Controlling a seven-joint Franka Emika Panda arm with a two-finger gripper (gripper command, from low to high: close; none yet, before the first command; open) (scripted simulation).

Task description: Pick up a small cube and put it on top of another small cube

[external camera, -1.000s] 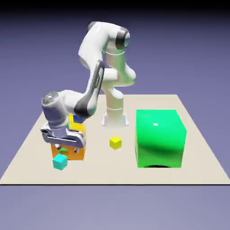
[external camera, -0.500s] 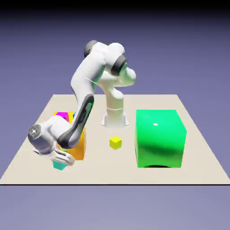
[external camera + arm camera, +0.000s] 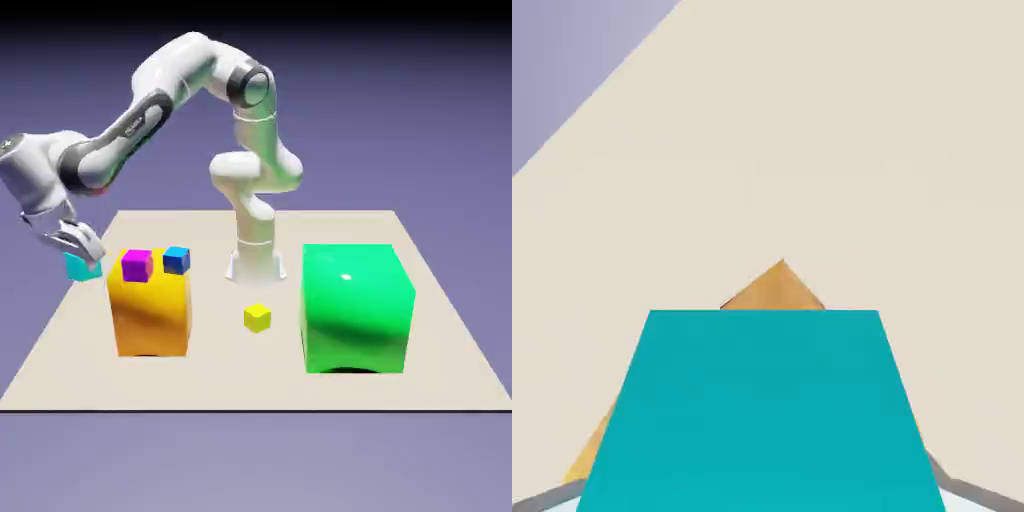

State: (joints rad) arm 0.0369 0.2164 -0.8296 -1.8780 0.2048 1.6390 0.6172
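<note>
Could slip from the pinch or clip the orange block [image 3: 151,315] on the way to a small cube on top (magenta [image 3: 137,265] or dark blue [image 3: 176,260]). Gripper [image 3: 84,262] clamped narrowly on the small cyan cube [image 3: 80,267], carried above the table's [image 3: 60,350] left edge.

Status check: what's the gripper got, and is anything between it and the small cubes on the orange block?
Gripper shut on cyan cube, lifted off table. Magenta cube and blue cube atop orange block. Path clear.
</note>
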